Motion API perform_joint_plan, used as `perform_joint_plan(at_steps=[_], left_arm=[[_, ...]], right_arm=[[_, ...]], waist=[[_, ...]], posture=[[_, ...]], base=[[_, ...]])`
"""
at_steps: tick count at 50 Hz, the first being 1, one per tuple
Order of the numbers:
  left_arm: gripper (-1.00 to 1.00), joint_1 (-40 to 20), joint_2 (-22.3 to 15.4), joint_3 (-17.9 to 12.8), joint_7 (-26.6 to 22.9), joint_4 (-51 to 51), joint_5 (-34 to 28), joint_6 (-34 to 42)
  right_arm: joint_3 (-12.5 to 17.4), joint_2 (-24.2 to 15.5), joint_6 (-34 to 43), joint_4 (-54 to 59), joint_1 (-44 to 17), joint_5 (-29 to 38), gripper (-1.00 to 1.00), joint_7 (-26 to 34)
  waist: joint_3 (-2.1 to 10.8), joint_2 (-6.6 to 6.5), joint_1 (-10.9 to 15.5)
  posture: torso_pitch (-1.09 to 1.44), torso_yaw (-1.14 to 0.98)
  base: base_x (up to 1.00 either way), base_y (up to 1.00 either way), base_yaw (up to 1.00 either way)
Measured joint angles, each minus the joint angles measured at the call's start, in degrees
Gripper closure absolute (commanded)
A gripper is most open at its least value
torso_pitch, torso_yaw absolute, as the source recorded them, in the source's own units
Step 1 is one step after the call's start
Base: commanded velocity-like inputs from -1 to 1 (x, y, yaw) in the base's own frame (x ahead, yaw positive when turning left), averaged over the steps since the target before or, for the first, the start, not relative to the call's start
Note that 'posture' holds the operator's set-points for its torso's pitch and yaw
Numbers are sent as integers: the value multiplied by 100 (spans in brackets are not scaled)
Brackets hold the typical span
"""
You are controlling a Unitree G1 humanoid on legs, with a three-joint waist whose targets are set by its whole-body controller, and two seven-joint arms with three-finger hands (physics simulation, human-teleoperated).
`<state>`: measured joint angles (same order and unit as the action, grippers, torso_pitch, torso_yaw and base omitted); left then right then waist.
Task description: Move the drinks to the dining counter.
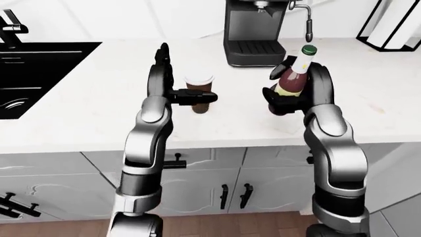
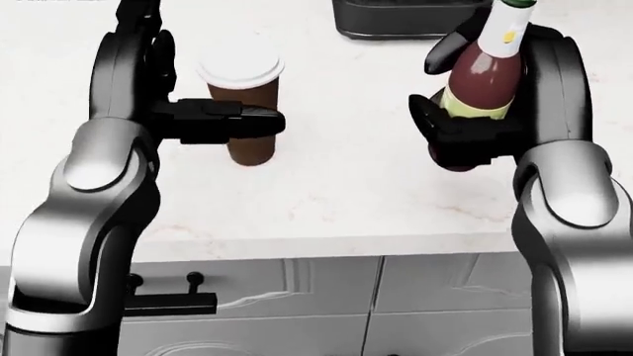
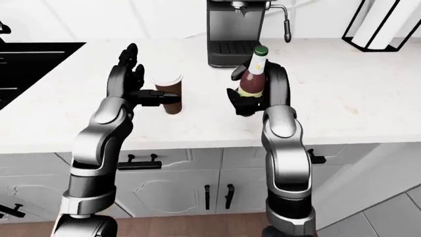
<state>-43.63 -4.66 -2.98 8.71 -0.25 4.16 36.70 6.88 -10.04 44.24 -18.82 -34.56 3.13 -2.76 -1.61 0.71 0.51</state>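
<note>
While the right hand [image 2: 475, 111] grips the wine bottle [image 2: 481, 74] above the counter [image 2: 336, 200], the left hand [image 2: 168, 96], fingers spread, flanks the lidded coffee cup [image 2: 243, 111].

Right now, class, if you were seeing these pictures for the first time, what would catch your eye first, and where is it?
The dark red bottle with a green cap, gripped by the right hand at the head view's upper right. Next, the brown paper cup with a white lid, standing on the white counter at centre left, with the left hand open, one finger crossing it. Above them sits a black coffee machine.
</note>
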Motion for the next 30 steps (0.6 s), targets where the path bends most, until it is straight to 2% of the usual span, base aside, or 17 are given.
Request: perform_joint_plan(at_steps=[21, 30], left_arm=[[-100, -115, 183, 120, -45, 865, -108, -480], [-100, -205, 148, 23, 10, 1521, -136, -847]], right_arm=[[-15, -25, -135, 163, 36, -41, 100, -76], [-34, 12, -259, 286, 124, -21, 100, -95]], waist=[[2, 16, -6], [2, 14, -9]], posture=[[0, 0], [0, 0]], base=[[0, 0, 0], [0, 0, 0]])
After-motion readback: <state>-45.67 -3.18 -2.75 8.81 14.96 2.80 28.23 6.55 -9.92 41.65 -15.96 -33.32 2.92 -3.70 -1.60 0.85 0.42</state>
